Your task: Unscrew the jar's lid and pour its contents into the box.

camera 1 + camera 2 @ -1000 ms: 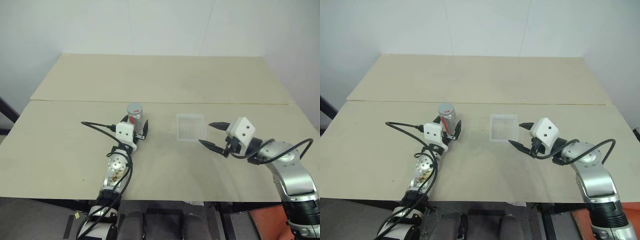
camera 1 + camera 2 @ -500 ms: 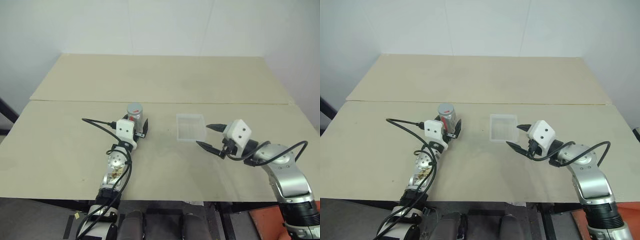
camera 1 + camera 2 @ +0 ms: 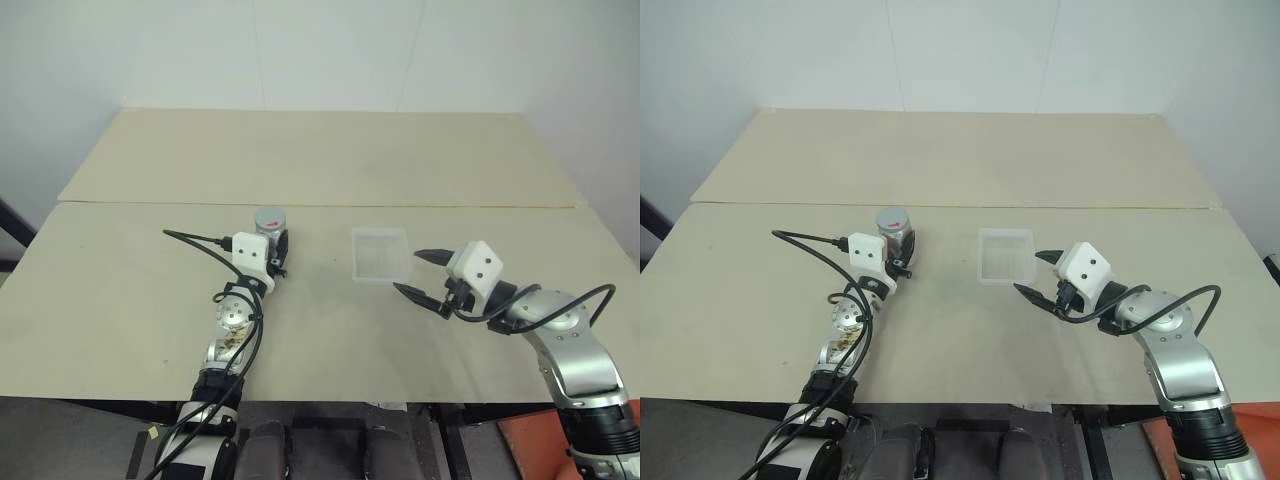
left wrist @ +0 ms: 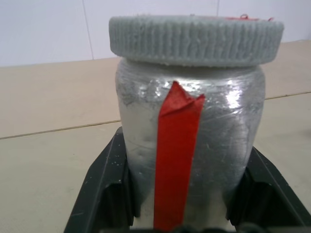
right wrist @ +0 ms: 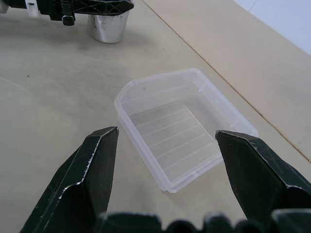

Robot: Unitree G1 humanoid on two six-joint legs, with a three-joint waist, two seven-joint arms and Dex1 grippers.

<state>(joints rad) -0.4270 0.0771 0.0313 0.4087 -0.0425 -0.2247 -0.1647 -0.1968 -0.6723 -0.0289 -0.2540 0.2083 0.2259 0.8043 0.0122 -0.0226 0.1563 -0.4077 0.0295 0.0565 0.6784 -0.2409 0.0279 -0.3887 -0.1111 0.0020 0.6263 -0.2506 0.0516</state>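
The jar (image 4: 189, 131), silvery-grey with a red vertical stripe, stands upright on the table left of centre. Its ribbed grey lid (image 4: 194, 36) sits on top, so the contents are hidden. My left gripper (image 3: 274, 252) is shut on the jar, one black finger pressed against each side of its lower body. The clear plastic box (image 3: 380, 252) lies empty on the table to the right of the jar. Just right of the box, my right gripper (image 3: 424, 273) is open and points at it with nothing between its fingers (image 5: 97, 165).
The tan table (image 3: 320, 160) has a seam running across it behind the jar and box, with a wide bare stretch beyond. A black cable (image 3: 195, 240) loops out left of my left wrist. A white wall stands behind the table.
My left gripper's fingers have closed in from wide open onto the jar's sides. The jar and box stay where they were, and the right gripper remains open near the box.
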